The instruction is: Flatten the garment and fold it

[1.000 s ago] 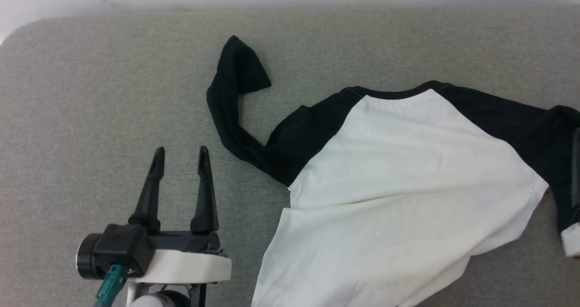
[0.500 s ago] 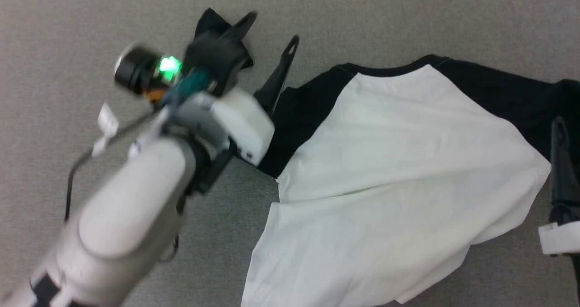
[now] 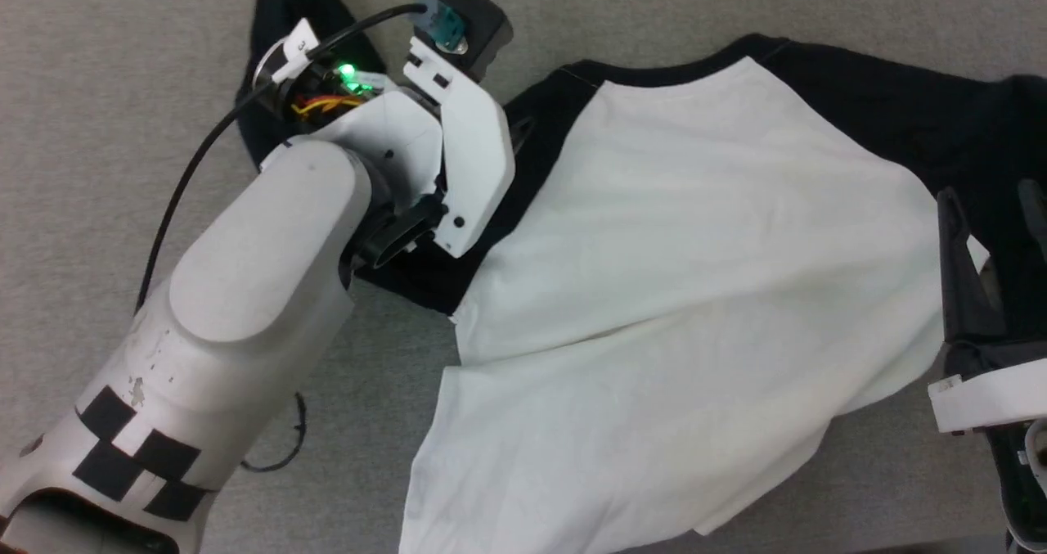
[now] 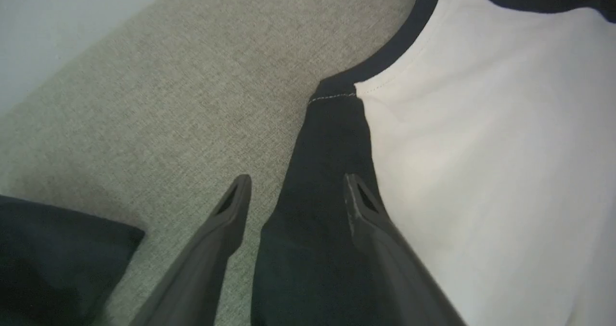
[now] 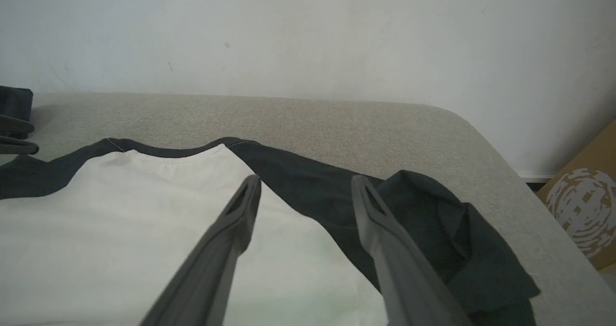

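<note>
Holds left tool (image 4: 296, 181) wide, empty, over the black shoulder of the garment (image 3: 695, 292), 10 o'clock of its white body; right tool (image 5: 305, 180) equally wide, empty, at 3 o'clock over the other sleeve. Finds left forearm (image 3: 245, 292) partly covering the curled sleeve on the grey bench (image 3: 98, 87). Counts one garment, two tools, one cardboard box (image 5: 582, 205).

left hand (image 4: 296, 179), right hand (image 5: 305, 180) (both spread wide)
</note>
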